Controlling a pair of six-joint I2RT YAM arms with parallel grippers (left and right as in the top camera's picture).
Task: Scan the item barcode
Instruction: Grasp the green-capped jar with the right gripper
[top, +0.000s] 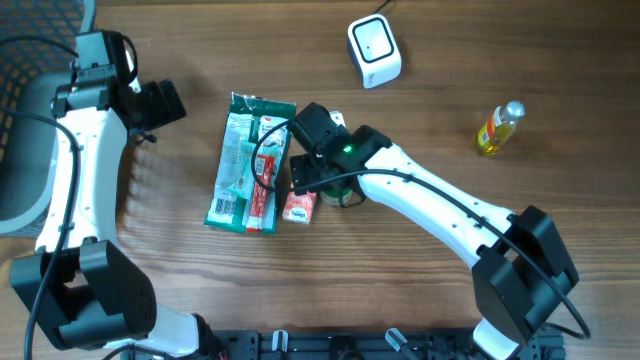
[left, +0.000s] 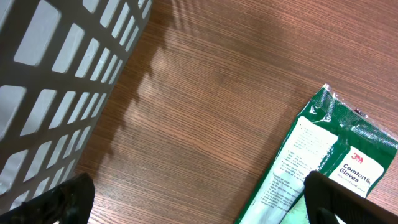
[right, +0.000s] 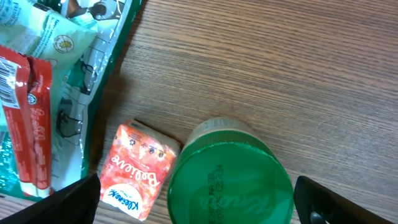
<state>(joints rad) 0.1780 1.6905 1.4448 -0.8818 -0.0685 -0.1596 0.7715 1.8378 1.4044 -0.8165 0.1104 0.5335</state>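
Overhead: the right hand (top: 318, 172) hung open above a green-lidded jar (top: 346, 192) at mid-table, just beside a small red tissue pack (top: 299, 207), a red sachet (top: 263, 176) and a green glove packet (top: 240, 160). The white scanner (top: 374, 49) sat well apart near the far edge, a yellow bottle (top: 498, 130) off to the right. The left hand (top: 165, 102) hovered open beside a grey basket (top: 20, 150).

Left wrist: the fingers (left: 62, 199) stood wide over bare table (left: 205, 93), the basket on one side and the glove packet's corner on the other.

Right wrist: the jar's green lid (right: 230, 180) lay between the spread fingers (right: 59, 202), untouched, with the tissue pack touching its left side.
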